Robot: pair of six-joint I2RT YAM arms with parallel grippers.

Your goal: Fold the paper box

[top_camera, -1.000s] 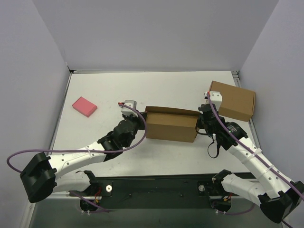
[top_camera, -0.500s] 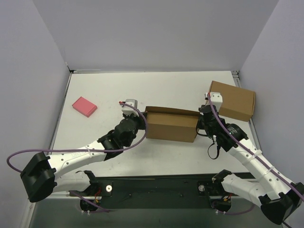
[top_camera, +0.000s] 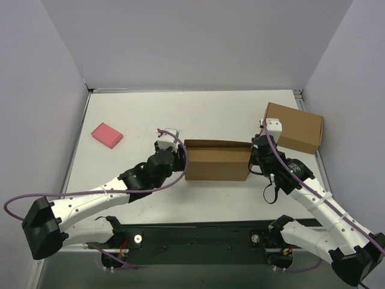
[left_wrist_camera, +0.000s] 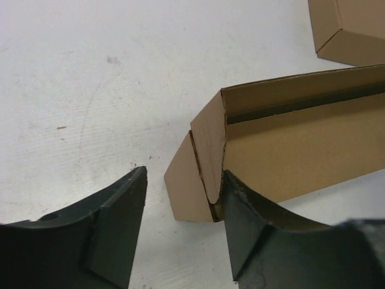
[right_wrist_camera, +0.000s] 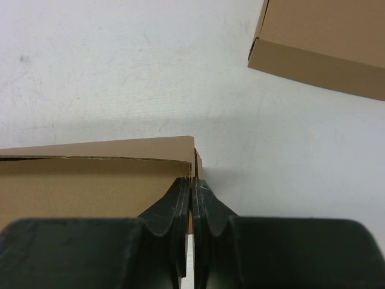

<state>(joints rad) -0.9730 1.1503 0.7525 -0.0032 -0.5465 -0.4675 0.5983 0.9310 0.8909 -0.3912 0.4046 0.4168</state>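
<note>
The white table is matte with small grey scuffs, and pale lilac walls close it on three sides. The paper box lies near the middle. The left gripper has its fingers apart at the box's left end. The right gripper is pinched on the thin right end wall. A second box sits at the right and a pink block at the left.

Bare white bench gives free passage to the left of and beyond the left tool. The plain brown cardboard box blocks its right side. Beyond the right tool, a second, fully formed brown cardboard box stands across a clear strip.
</note>
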